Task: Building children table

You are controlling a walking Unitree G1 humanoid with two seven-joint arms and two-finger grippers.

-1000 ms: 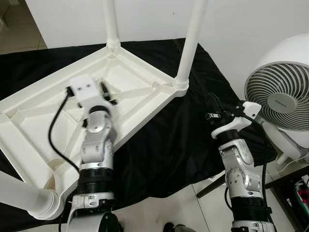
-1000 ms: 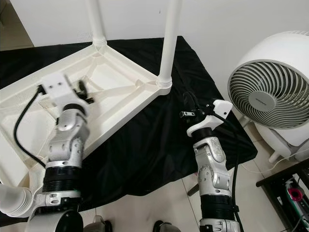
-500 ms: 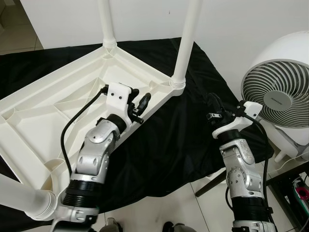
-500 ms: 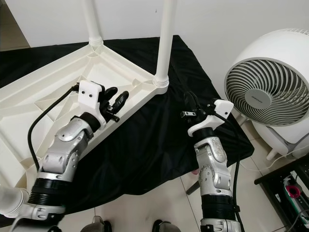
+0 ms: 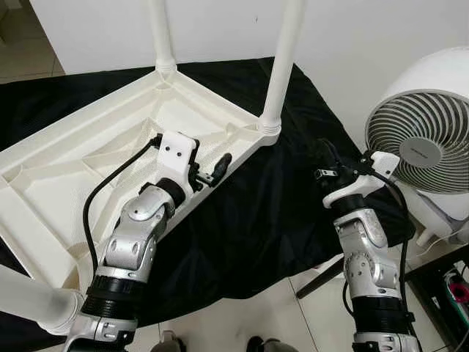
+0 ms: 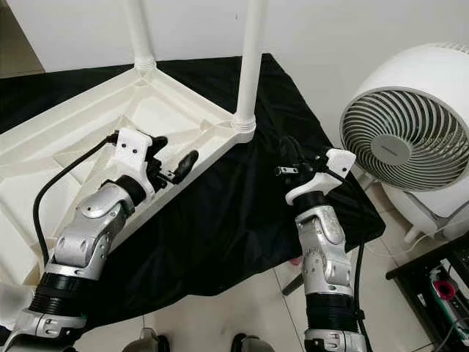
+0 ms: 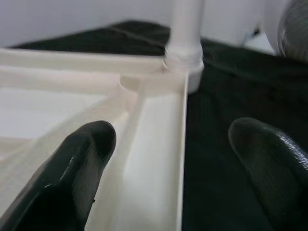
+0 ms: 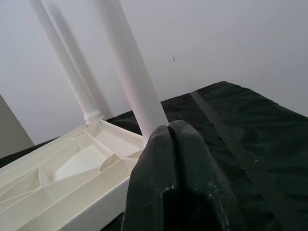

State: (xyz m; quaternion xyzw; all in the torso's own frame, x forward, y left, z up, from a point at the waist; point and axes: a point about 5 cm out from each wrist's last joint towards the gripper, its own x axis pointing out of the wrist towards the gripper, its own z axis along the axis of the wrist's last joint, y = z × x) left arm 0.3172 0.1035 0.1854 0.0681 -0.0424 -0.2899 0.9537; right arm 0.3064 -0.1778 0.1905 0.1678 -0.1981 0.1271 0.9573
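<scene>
White upturned table (image 5: 66, 169) shows perhaps three legs (image 5: 282, 62); two grippers near.

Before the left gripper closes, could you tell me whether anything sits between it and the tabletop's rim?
Nothing visible does. The left gripper is open, its fingers astride the rim of the upturned tabletop near the corner leg.

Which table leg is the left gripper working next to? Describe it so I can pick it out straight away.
Find the white tabletop lying upside down on the black cloth. The leg stands upright in the corner socket nearest the white fan, just beyond the open left gripper, which straddles the tabletop's rim. Unlike the other upright leg at the far corner, it stands nearer the right gripper.
</scene>
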